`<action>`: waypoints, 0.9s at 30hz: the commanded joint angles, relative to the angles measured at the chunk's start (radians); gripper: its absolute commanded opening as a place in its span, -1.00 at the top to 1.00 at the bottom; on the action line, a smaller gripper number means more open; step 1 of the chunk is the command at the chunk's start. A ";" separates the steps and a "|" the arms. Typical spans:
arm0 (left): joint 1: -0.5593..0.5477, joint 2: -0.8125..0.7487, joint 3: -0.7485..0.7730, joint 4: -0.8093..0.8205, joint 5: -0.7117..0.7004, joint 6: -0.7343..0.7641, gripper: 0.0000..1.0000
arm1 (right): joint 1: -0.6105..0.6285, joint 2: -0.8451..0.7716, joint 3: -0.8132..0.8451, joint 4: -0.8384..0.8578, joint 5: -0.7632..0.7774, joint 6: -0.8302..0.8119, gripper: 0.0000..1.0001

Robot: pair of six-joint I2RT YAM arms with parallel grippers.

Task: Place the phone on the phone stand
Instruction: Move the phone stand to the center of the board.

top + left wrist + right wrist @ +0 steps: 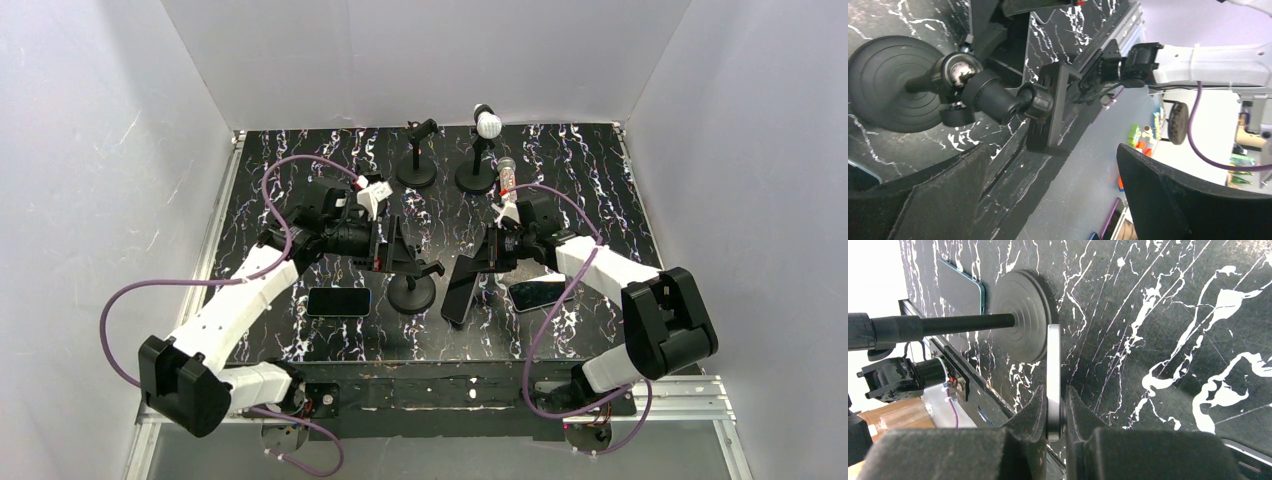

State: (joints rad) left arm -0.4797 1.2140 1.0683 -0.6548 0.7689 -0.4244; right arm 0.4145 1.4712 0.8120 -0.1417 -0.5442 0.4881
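Just left of the phone stand, a spare phone lies flat on the surface; leave it there. Your left tool hovers at the stand's upper end, reaching in from the stand's left, spread wide with nothing in it. In its wrist view the stand's cradle sits ahead in the gap between the fingers and touches neither.

Just right of the stand, the phone hangs on edge and tilted, its lower end near the stand's base. Whether it touches the surface cannot be told. Your right tool is clamped on it, pinching across the two flat faces close to one end, so most of the slab sticks out beyond the fingers.

Treat the phone as a stiff, thin slab with smooth faces. It will not bend, but it will likely pivot or slide in a pinch this far from its middle. It probably has enough weight to sag the long free end, and its glass will not forgive a knock against the cradle. A hold across the faces nearer the middle would be steadier, and it leaves the long edges bare for the cradle to take.

Further right of the stand, a second spare phone lies flat beneath the right arm.
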 commanded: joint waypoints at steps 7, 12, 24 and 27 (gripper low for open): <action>-0.001 -0.124 0.046 -0.100 -0.164 0.038 -0.86 | -0.033 -0.134 0.060 -0.050 0.022 -0.033 0.97; -0.022 -0.130 0.052 -0.104 -0.193 0.022 -0.73 | -0.077 -0.183 0.082 -0.092 0.023 -0.040 0.97; -0.133 -0.051 0.096 -0.107 -0.289 -0.011 -0.03 | -0.170 -0.284 0.095 -0.139 0.027 -0.052 0.97; -0.149 -0.037 0.109 -0.128 -0.321 -0.011 0.14 | -0.174 -0.283 0.092 -0.140 0.018 -0.051 0.97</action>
State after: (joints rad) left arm -0.6067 1.1709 1.1286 -0.7593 0.5026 -0.4351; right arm 0.2481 1.2129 0.8547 -0.2935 -0.4961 0.4397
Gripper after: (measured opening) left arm 0.462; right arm 0.166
